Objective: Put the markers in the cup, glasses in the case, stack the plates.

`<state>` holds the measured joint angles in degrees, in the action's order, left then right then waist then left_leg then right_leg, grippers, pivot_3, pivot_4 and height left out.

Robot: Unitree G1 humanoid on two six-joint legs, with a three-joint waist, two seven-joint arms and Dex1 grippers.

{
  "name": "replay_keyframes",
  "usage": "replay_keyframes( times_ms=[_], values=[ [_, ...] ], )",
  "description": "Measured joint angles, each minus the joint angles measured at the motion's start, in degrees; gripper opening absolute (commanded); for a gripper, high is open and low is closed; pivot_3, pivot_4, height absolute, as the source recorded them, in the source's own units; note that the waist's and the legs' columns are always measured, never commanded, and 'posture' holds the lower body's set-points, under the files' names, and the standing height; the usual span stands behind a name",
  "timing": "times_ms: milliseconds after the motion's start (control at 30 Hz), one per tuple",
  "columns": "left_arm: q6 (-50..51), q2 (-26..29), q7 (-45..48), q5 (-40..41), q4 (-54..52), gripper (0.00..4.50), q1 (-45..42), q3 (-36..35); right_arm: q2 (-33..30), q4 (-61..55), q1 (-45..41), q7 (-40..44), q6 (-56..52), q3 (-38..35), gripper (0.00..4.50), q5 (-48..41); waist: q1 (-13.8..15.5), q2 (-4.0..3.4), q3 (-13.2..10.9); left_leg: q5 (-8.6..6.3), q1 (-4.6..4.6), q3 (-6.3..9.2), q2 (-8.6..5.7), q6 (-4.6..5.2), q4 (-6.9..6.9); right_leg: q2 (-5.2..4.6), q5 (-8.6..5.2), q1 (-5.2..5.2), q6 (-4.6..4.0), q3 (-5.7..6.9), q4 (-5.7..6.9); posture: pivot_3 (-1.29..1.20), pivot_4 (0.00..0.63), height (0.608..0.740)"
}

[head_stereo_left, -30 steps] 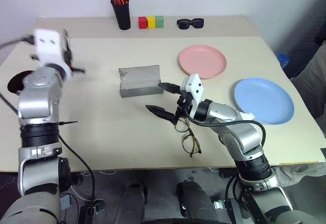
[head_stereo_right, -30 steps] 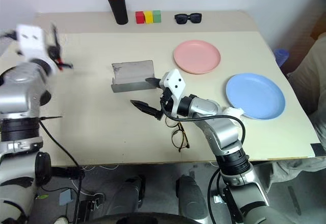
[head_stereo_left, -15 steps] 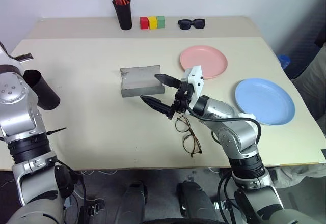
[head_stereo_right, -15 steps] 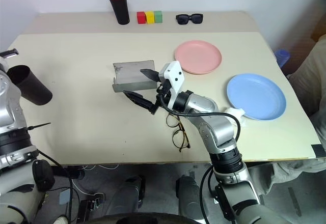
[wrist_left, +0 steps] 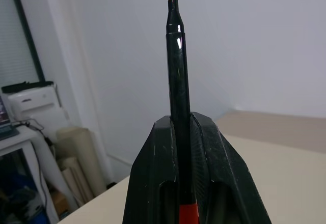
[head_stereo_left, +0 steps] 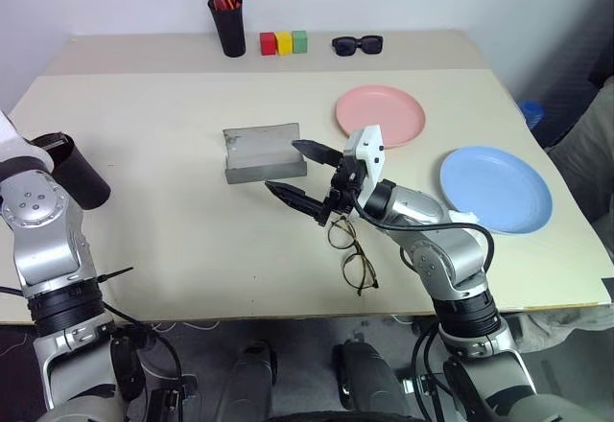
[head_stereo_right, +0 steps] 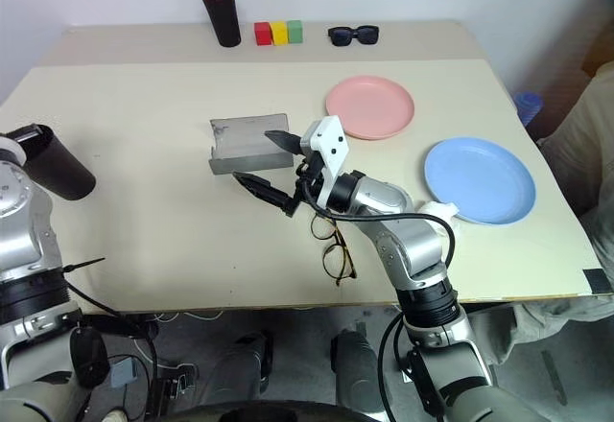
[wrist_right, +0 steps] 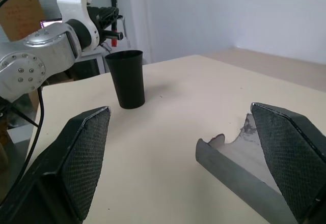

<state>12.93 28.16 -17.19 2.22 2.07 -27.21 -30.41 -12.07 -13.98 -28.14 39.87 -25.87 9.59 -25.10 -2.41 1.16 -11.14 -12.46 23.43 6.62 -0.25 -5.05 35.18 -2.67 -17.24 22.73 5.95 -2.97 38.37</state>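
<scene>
My left gripper (wrist_left: 181, 122) is shut on a black marker (wrist_left: 178, 66) with a red end. In the right wrist view that left gripper (wrist_right: 108, 20) hovers just above the upright black cup (wrist_right: 127, 79), the red end a little over the rim. The cup (head_stereo_left: 84, 180) stands at the table's left edge. My right gripper (head_stereo_left: 285, 166) is open and holds nothing. It hangs above the table in front of the open grey case (head_stereo_left: 261, 153). The wire-frame glasses (head_stereo_left: 351, 252) lie below my right forearm. The pink plate (head_stereo_left: 380, 115) and the blue plate (head_stereo_left: 495, 189) lie apart on the right.
A taller black pen pot (head_stereo_left: 229, 29) with red and orange pens stands at the back. Beside it are red, yellow and green blocks (head_stereo_left: 281, 41) and black sunglasses (head_stereo_left: 358, 45). Bare tabletop (head_stereo_left: 173, 240) lies between cup and case.
My left arm has drawn back and to the left and come up with the marker, so the cup now shows beside it. The right gripper has stayed open and nearly still.
</scene>
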Motion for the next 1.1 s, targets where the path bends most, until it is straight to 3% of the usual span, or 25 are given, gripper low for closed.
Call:
replay_keyframes(
  times_ms=[133,233,433,933,1100],
  values=[
    [-0.1,-0.5,-0.4,0.0,0.0,0.03,0.5,0.0,0.1,0.0,0.0,0.0,0.0,0.0,4.50,0.0,0.0,0.00,0.0,0.00,0.00,0.00,0.00,0.00,0.00,0.00,0.00,0.00,0.00,0.00,0.00,0.00,0.150,0.740],
    [-0.4,-0.9,-0.6,0.0,0.1,1.24,0.5,0.0,0.1,0.0,0.0,0.0,0.0,0.0,4.50,0.0,0.0,0.00,0.0,0.00,0.00,0.00,0.00,0.00,0.00,0.00,0.00,0.00,0.00,0.00,0.00,0.00,0.150,0.740],
    [-0.9,-1.1,-0.7,0.0,0.4,4.31,0.4,0.0,0.2,0.0,0.0,0.0,0.0,0.0,4.50,-0.1,-0.1,0.00,0.0,0.00,-0.01,0.00,0.00,0.00,0.00,0.01,0.00,0.00,0.00,0.00,0.01,0.00,0.150,0.740],
    [-0.9,-1.9,-0.8,0.6,0.5,4.31,0.1,0.0,0.2,0.0,0.0,0.5,0.0,0.1,4.50,-0.6,-0.1,0.00,0.0,0.00,-0.01,0.00,0.00,0.00,0.00,0.01,0.00,0.00,0.00,0.00,0.00,0.00,0.150,0.740],
    [-0.2,-2.5,-4.4,0.7,-4.3,4.31,1.6,-3.0,0.0,-0.6,0.0,0.5,0.0,0.2,4.50,-0.6,-0.2,0.00,0.0,0.00,-0.01,-0.01,0.01,0.00,-0.02,0.00,0.00,0.02,0.00,-0.01,0.00,0.00,0.150,0.740]
  ],
)
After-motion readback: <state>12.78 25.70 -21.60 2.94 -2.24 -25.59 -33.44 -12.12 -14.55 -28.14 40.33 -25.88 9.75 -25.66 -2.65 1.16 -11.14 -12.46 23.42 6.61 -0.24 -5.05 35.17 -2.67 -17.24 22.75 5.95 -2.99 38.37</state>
